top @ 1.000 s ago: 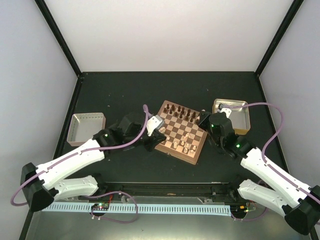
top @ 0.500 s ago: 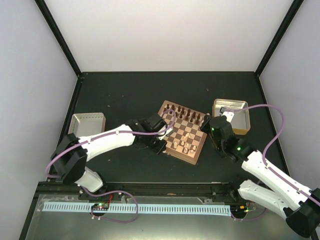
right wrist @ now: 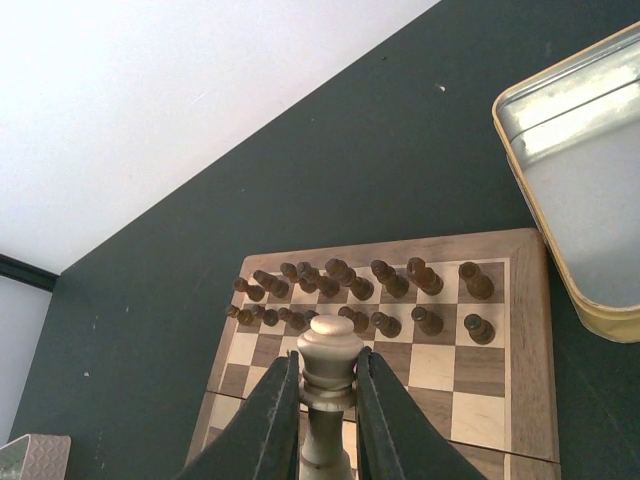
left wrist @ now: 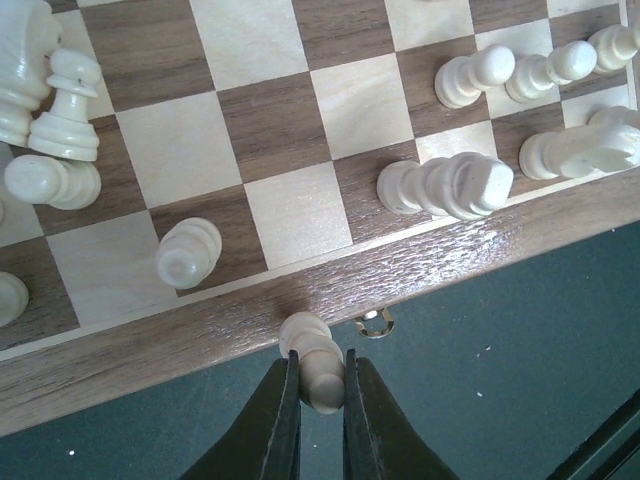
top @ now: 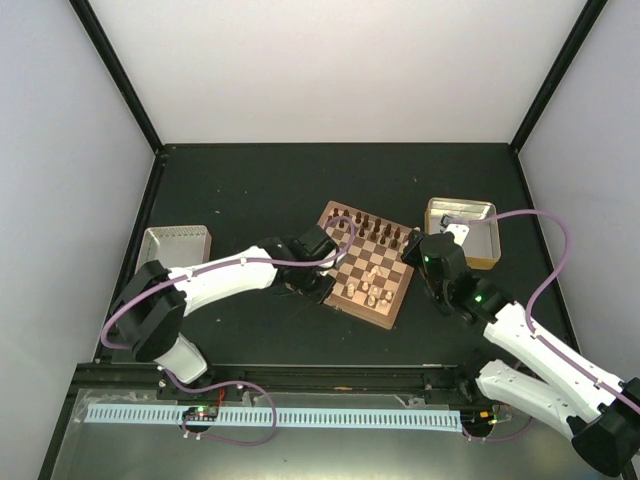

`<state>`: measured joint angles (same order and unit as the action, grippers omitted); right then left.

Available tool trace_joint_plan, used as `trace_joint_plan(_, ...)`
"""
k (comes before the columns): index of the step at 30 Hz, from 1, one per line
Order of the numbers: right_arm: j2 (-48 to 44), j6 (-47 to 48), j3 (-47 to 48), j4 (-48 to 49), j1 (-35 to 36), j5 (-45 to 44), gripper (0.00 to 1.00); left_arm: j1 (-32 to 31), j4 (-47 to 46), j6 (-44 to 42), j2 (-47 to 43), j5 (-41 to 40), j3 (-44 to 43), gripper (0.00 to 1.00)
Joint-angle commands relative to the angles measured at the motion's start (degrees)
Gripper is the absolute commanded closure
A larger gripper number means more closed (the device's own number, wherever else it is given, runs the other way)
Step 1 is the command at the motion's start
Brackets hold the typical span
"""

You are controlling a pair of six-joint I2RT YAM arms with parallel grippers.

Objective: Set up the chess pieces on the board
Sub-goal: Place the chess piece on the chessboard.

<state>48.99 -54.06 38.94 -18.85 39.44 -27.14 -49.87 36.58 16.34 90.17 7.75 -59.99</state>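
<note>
Near, left wrist view: the left gripper [left wrist: 320, 375] is clenched on a pale pawn [left wrist: 314, 355], low centre, at the near border of the board [left wrist: 150, 350] and over the dark worktop [left wrist: 480, 380].
Change: the left arm [top: 230, 275] has stretched out low toward the board's left edge; the right arm [top: 520, 335] has barely shifted.
Meaning: the pawn looks ready to go onto a near-row square.
Near squares: several pale pieces [left wrist: 445, 185] stand upright, but the pale side is unfinished.
Middle: the right gripper [right wrist: 328, 380] grasps a tall pale piece [right wrist: 330, 348] above the board.
Far rows: dark pieces [right wrist: 350, 285] stand upright in two rows.
Upper right: a metal tray [right wrist: 600, 170] sits beside the board.
</note>
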Motion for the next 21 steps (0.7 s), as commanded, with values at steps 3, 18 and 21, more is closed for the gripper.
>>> trace_joint_plan(3,-0.3,0.2,-0.4,1.6,-0.3,-2.0,0.84,1.6,0.7,3.3,-1.7,-2.2,0.1,0.98)
trace_joint_plan(18,0.4,-0.3,-0.4,1.7,-0.4,-1.5,0.84,8.0,-2.8,7.4,-8.6,-6.6,5.4,0.98)
trace_joint_plan(21,0.5,-0.3,-0.4,1.8,-0.4,-1.4,0.84,8.1,-4.1,7.9,-8.6,-7.7,5.4,0.98)
